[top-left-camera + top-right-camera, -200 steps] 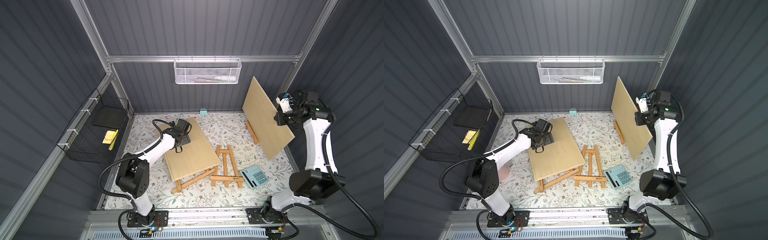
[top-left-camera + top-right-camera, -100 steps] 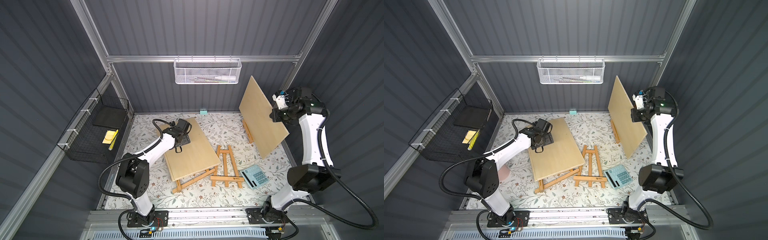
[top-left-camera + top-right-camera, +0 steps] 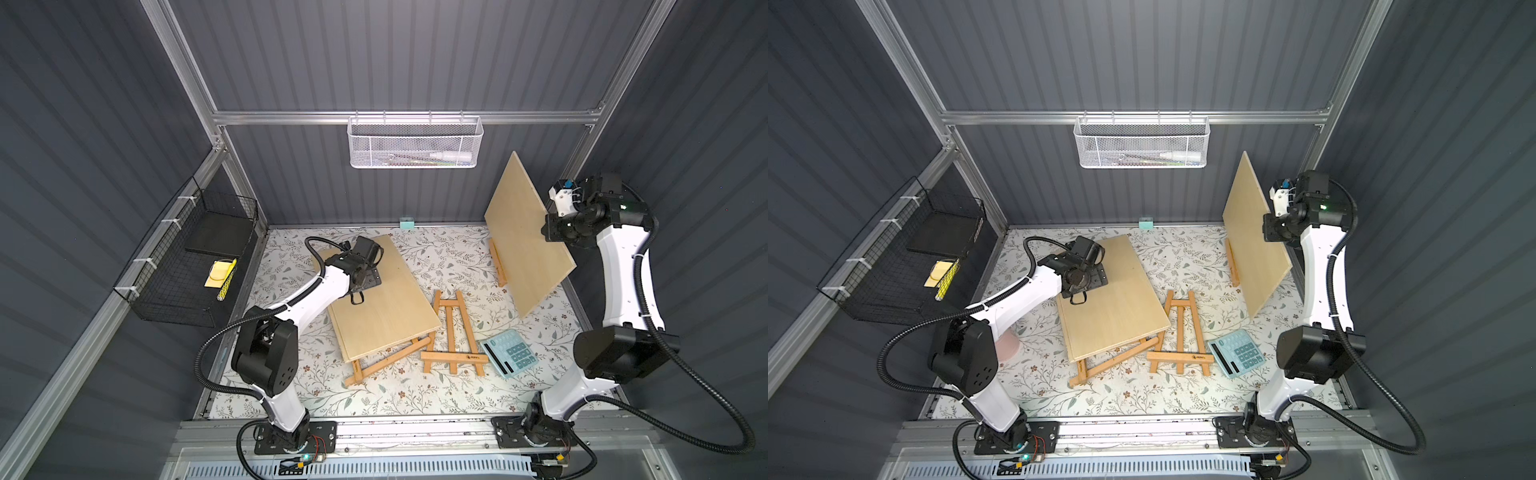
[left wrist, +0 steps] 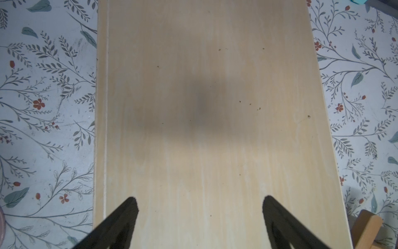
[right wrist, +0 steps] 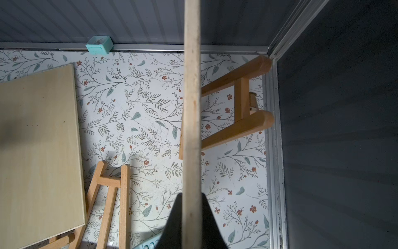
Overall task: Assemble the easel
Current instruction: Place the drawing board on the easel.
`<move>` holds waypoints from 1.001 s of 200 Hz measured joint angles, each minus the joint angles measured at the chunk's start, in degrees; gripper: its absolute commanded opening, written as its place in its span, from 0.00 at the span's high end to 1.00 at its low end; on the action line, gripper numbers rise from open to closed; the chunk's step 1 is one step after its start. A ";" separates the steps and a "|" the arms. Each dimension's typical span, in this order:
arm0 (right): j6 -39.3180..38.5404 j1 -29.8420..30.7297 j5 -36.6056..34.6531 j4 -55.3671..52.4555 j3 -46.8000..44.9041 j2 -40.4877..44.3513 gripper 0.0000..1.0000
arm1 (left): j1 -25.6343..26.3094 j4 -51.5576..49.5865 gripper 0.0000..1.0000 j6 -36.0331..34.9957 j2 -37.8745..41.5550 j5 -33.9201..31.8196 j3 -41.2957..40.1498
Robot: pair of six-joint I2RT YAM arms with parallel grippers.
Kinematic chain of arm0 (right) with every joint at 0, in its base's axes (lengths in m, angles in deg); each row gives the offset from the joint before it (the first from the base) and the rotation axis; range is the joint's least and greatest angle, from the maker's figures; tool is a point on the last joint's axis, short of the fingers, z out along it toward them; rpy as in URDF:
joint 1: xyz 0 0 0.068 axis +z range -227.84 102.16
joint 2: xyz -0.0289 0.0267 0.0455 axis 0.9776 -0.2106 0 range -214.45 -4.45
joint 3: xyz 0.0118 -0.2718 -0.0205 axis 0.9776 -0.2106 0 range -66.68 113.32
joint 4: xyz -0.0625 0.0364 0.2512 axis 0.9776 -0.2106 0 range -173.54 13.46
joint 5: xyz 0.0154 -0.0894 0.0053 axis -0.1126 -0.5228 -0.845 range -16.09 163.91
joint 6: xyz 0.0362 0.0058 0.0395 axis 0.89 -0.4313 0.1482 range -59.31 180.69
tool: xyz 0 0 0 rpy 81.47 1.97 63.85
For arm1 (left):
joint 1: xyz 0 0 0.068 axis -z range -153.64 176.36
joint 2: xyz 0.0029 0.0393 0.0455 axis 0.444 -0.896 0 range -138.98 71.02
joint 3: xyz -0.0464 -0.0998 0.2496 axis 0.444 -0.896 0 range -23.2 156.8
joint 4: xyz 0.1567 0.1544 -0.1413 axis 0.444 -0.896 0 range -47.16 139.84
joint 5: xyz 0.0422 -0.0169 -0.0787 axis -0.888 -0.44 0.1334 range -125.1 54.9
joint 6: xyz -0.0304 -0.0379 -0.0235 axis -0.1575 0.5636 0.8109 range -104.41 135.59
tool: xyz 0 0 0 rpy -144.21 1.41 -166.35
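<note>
My right gripper (image 5: 192,198) is shut on the edge of a pale wooden board (image 3: 528,241), holding it on edge above the table's right side. In the right wrist view this board (image 5: 191,97) shows edge-on between the fingers. Beneath it lies a wooden easel frame (image 5: 234,103). A second board (image 3: 386,299) lies flat, resting on another easel frame (image 3: 386,361). My left gripper (image 4: 200,203) hovers open just over this flat board (image 4: 211,107), holding nothing. A third easel frame (image 3: 451,332) lies flat mid-table.
A teal calculator (image 3: 509,352) lies front right beside the middle frame. A small teal box (image 3: 407,223) sits at the back wall. A white mesh basket (image 3: 413,143) hangs on that wall, a black wire basket (image 3: 195,266) on the left wall.
The right arm has swung the held board slightly back and left, and it stands a little more upright. The left arm has stayed over the flat board.
</note>
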 measured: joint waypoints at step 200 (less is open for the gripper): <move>4.11 1.36 -5.31 2.73 1.25 6.88 0.10 | -0.39 -0.37 0.01 0.07 1.09 -5.27 -0.02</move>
